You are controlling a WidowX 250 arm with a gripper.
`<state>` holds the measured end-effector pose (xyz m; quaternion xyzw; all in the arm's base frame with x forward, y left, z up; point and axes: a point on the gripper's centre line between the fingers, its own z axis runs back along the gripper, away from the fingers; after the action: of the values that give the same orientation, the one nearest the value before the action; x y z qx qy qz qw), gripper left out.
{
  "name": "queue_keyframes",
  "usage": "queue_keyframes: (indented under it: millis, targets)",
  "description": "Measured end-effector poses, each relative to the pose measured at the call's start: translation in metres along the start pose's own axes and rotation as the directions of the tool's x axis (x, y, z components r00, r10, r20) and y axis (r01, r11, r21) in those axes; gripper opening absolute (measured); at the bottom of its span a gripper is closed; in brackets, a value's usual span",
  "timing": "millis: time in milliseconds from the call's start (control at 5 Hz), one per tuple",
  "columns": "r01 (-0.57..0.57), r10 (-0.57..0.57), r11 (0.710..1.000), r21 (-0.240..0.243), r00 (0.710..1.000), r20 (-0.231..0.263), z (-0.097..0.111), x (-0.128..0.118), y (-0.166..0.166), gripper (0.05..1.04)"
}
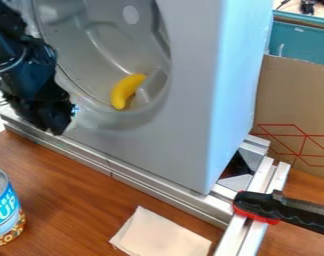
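Observation:
The black gripper (58,125) hangs at the left, in front of the grey machine's left front side and above the metal rail. Whether anything is between its fingertips I cannot tell. To its right, a yellow banana (126,91) lies inside the round recess of the grey machine (191,115), near the recess's lower rim, apart from the gripper. A soup can (6,210) stands upright on the wooden table (71,185) at the lower left. A folded beige cloth (161,235) lies flat near the front edge of the view.
Metal rails (131,177) run along the machine's base and toward the lower right. A black and red clamp (278,209) sits across the rail at the right. Behind stand a cardboard box (291,100) and a teal container (301,42).

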<state>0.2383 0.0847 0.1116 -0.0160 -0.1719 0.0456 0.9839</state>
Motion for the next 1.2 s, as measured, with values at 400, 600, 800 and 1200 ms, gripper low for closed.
queue_keyframes:
  millis: [400, 600, 800, 1200]
  targets:
    - [-0.026, 0.027, 1.0, 0.01, 0.977, -0.213, -0.017, -0.042, -0.024, 0.383]
    - [-0.047, 0.052, 0.999, 0.023, 0.938, -0.343, -0.033, -0.063, -0.028, 0.383]
    - [-0.06, 0.065, 0.998, 0.024, 0.906, -0.417, -0.039, -0.081, -0.035, 0.383]
    - [-0.074, 0.058, 0.997, -0.013, 0.869, -0.491, -0.051, -0.109, -0.053, 0.383]
